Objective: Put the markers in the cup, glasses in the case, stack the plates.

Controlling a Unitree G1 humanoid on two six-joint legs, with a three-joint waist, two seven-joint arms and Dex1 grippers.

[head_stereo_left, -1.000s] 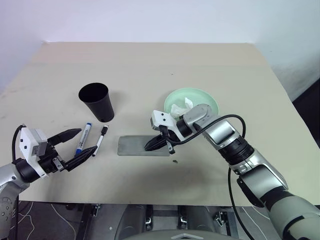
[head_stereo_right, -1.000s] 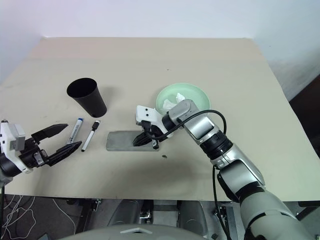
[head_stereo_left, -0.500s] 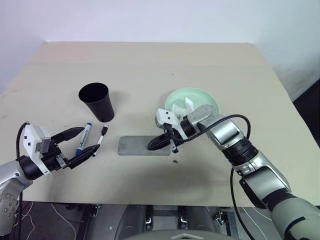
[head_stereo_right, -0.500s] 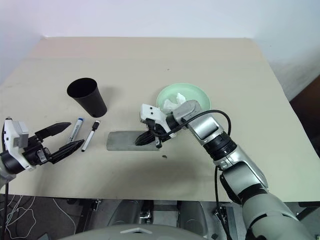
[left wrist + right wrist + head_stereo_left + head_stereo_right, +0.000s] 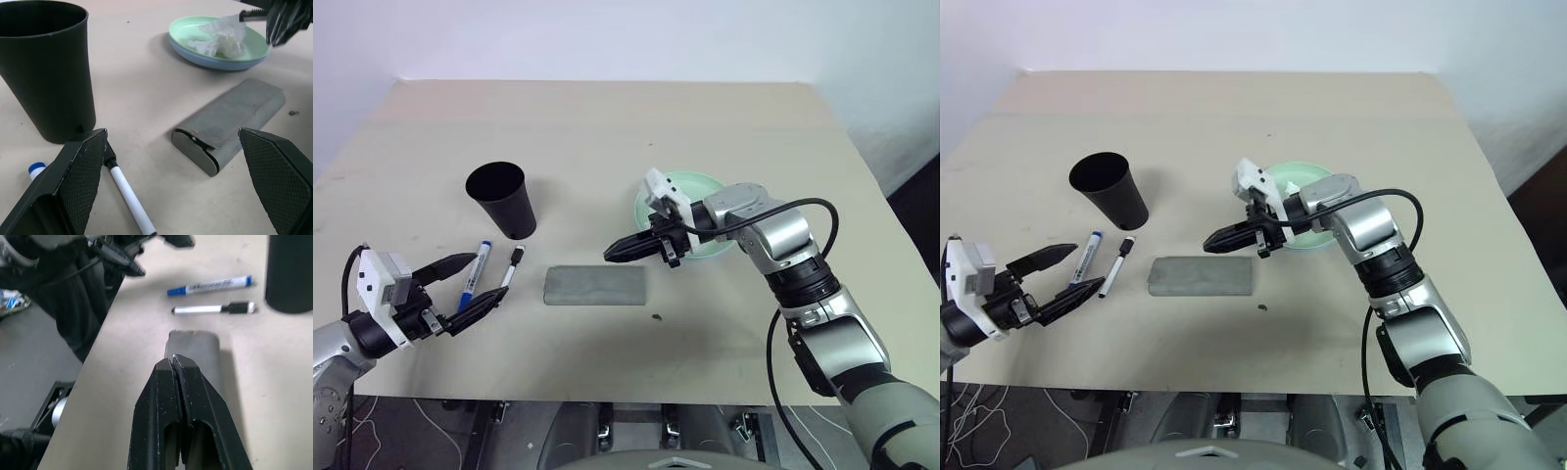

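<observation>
The black cup [image 5: 499, 199] stands upright at the left. Two markers lie side by side in front of it, one blue-capped [image 5: 478, 270] and one black-capped [image 5: 511, 267]. My left gripper [image 5: 487, 275] hovers open near the table's front edge, just short of the markers, with nothing in it. The grey case [image 5: 595, 285] lies closed at the middle. Above its right end, clear of it, my right gripper [image 5: 612, 254] is shut and holds nothing. The mint green plate [image 5: 181, 34] rests on the light blue plate [image 5: 215, 63]. The glasses are hidden.
A crumpled white tissue [image 5: 220, 36] lies in the green plate. A small dark speck [image 5: 656, 316] sits on the table in front of the case. The table's front edge runs close under my left gripper, with the floor [image 5: 29, 357] below.
My right gripper has lifted off the case and swung up and to the right, towards the plates, staying shut. The left gripper has kept its place, open.
</observation>
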